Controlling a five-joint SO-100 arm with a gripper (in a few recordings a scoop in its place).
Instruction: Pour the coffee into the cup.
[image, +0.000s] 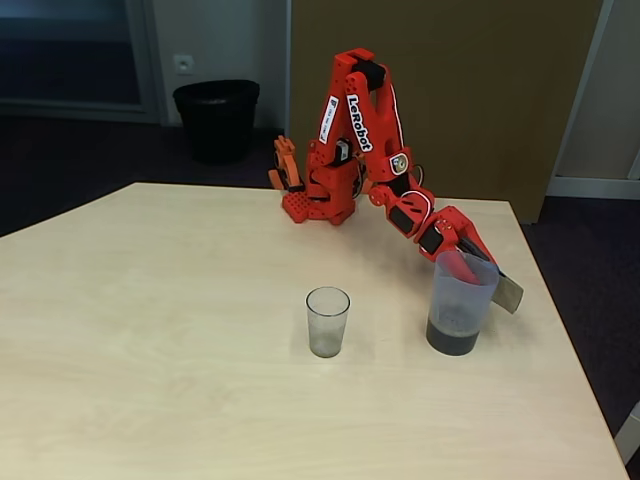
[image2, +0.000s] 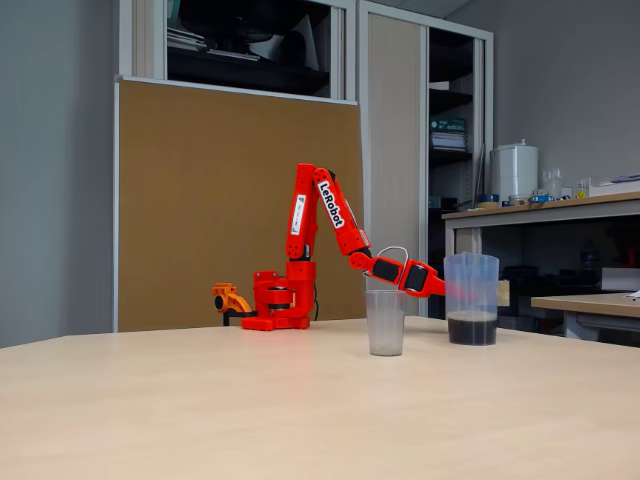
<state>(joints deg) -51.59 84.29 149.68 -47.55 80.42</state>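
Gripper (image: 470, 265) reaches the jug (image: 460, 300) at its rim, grip unclear; coffee (image: 452, 338) sits low inside, cup (image: 327, 321) stands apart, table (image: 150, 350).

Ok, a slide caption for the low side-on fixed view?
Red arm's fingers reach the jug of coffee; empty cup beside it.

Open table (image: 150, 330) surrounds the cup (image: 328, 321); jug (image: 460, 305) stands well right.

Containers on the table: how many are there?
2. The small clear cup stands empty mid-table. The larger jug stands to its right in both fixed views, holding the coffee, at the gripper.
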